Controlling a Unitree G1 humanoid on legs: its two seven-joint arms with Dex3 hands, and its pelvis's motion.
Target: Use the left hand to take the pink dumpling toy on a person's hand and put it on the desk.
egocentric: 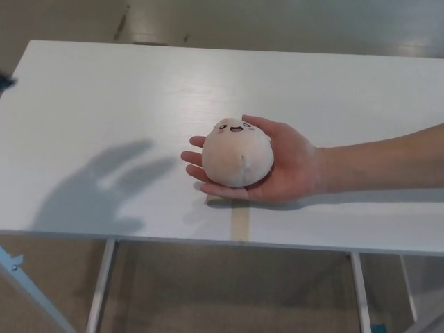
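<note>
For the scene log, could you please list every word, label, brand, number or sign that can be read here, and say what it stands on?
None: no readable text shows anywhere.
The pink dumpling toy on the person's hand bears only a stitched face, no letters.
The white desk and the tape strip on it are unmarked.
</note>
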